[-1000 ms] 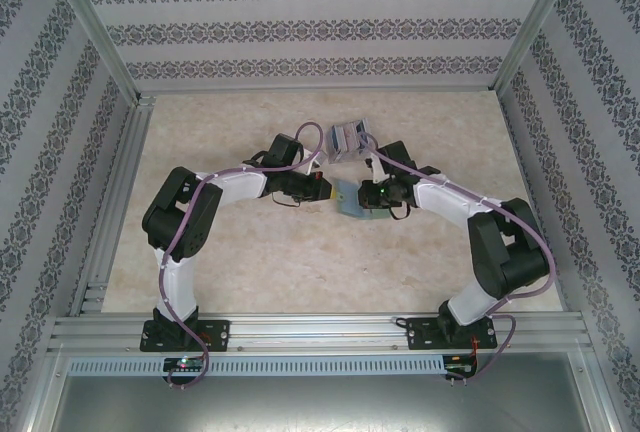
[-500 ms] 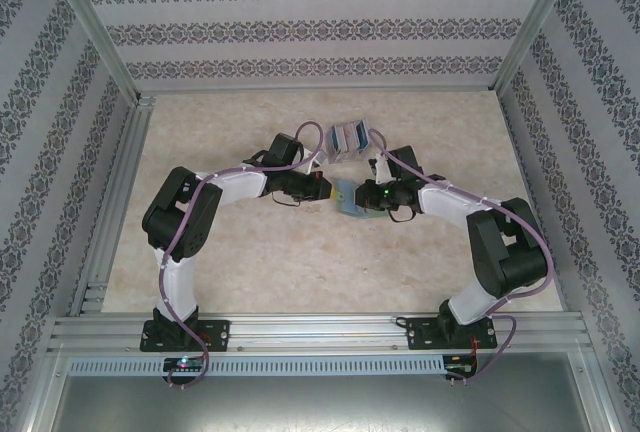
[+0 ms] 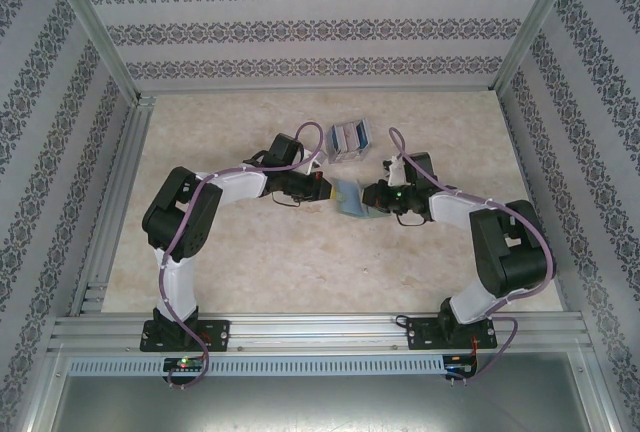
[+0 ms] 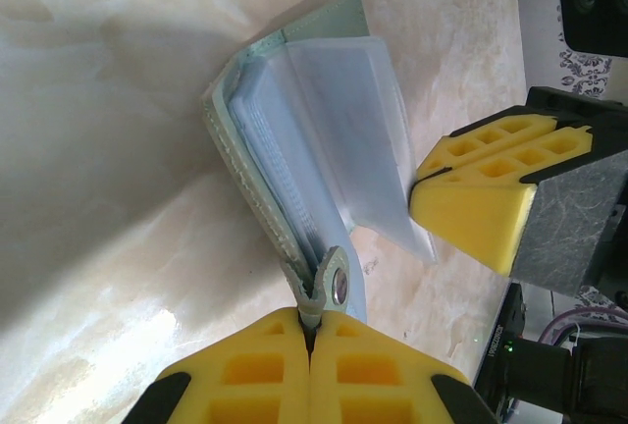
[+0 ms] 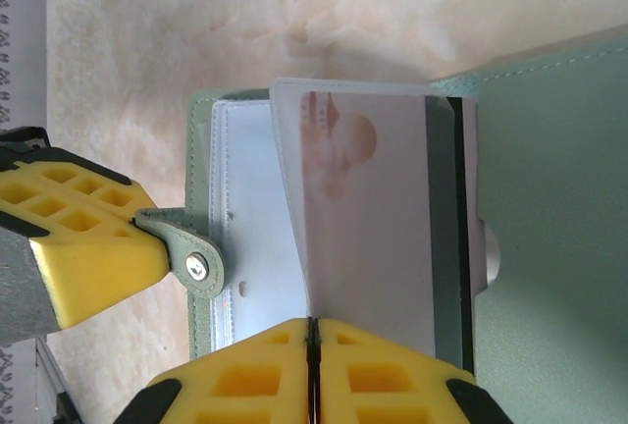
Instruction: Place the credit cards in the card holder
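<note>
We find the card holder [image 3: 349,198] lying open on the surface [image 3: 250,262], between the two grippers. The left gripper [image 4: 311,326] has its jaws fully closed on the holder's snap tab [image 4: 334,282]. The right gripper [image 5: 312,331] has its jaws pressed together on the edge of a pinkish card [image 5: 373,208] lying over the holder's clear sleeves [image 5: 245,218]. The other credit cards [image 3: 350,139] stand in a clear plastic box on the surface just beyond the holder.

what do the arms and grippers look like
The left arm and right arm have white links between bulky black joints, each with a purple cable looped along it. The left gripper and right gripper have blocky yellow fingers moulded with a grid of square recesses, with grey textured patches on the side.
</note>
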